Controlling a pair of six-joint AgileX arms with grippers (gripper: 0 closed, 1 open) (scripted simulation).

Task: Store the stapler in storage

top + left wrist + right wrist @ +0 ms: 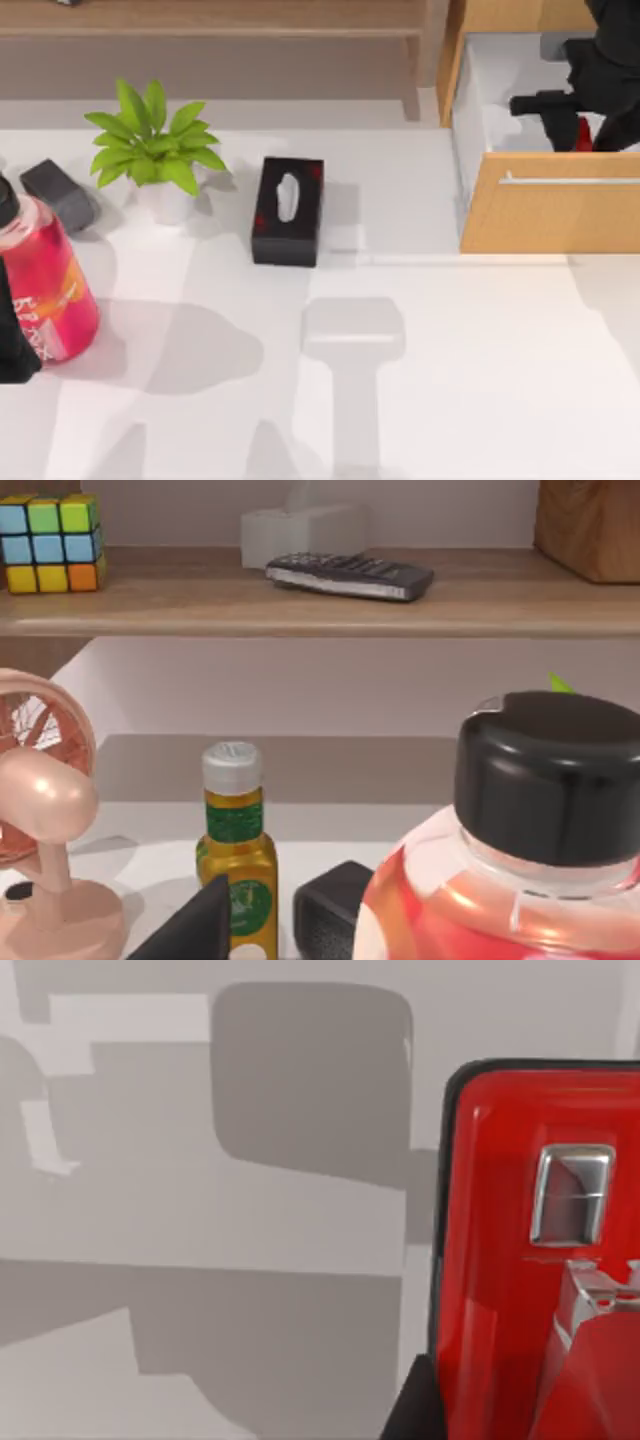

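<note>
Red stapler (520, 1260) looms close in our right wrist view, carried over the white inside of the open drawer (550, 215) at two o'clock so a release lands it in storage. Our right gripper (585, 125) grips it. Our left arm idles at nine o'clock beside the pink bottle (45, 280); its fingers, we cannot tell.

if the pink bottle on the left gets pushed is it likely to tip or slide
The pink bottle looks tall and rounded with a heavy black cap, so a high push may tip it. Its glossy body probably slides on the smooth white table.
</note>
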